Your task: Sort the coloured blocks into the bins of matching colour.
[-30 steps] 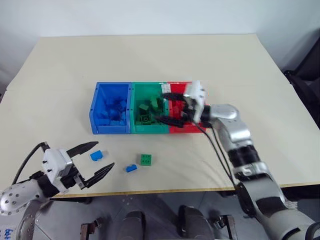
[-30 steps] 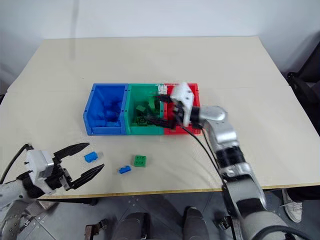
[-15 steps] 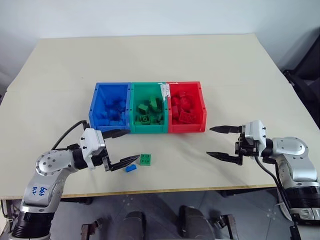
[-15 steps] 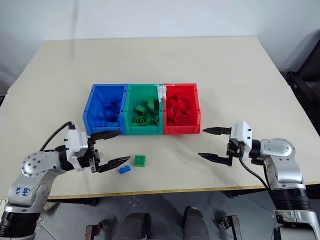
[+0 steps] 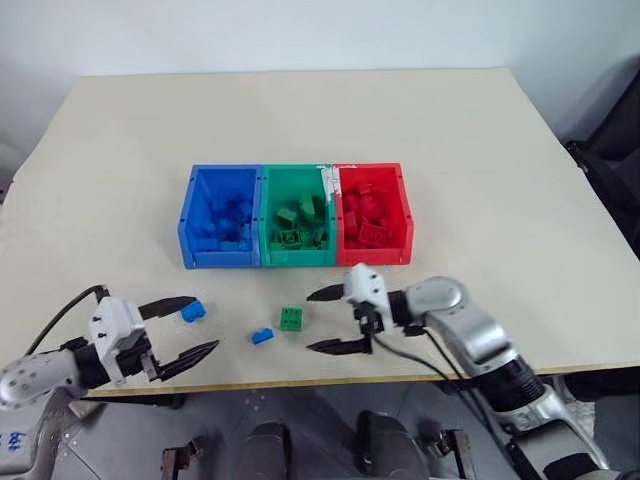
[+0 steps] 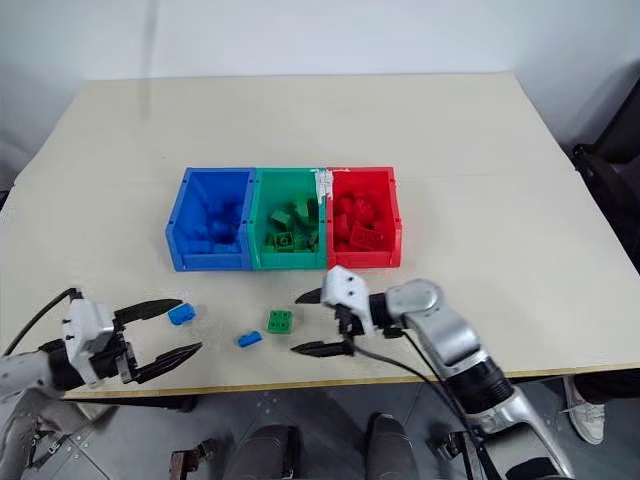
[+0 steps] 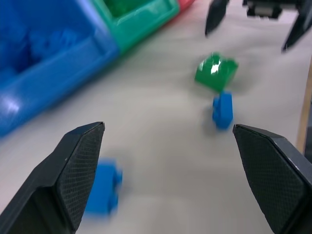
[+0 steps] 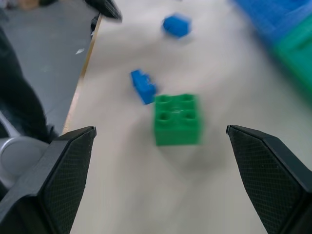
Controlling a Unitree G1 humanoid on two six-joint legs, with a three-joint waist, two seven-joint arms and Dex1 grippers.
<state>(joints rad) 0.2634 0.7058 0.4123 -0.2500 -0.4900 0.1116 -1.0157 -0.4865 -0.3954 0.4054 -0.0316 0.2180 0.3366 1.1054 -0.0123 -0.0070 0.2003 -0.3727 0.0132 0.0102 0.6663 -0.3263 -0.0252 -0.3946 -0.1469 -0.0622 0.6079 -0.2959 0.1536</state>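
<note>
Three joined bins stand mid-table: blue [image 5: 220, 257], green [image 5: 297, 258] and red [image 5: 375, 256], each holding several blocks of its own colour. Three loose blocks lie in front of them: a blue block [image 5: 193, 311], a smaller blue block [image 5: 263, 336] and a green block [image 5: 292, 319]. My right gripper [image 5: 310, 321] is open just right of the green block [image 8: 177, 118], its fingers pointing at it with nothing between them. Near the table's front left edge my left gripper [image 5: 206, 322] is open, with the blue block [image 7: 102, 195] beside its upper finger.
The table's front edge [image 5: 400, 378] runs close behind both grippers. The beige tabletop [image 5: 300, 120] stretches wide beyond the bins and to their right.
My right gripper left the green bin, swung out right, then came in low beside the green block. My left gripper reached toward the loose blocks, then drew back left.
</note>
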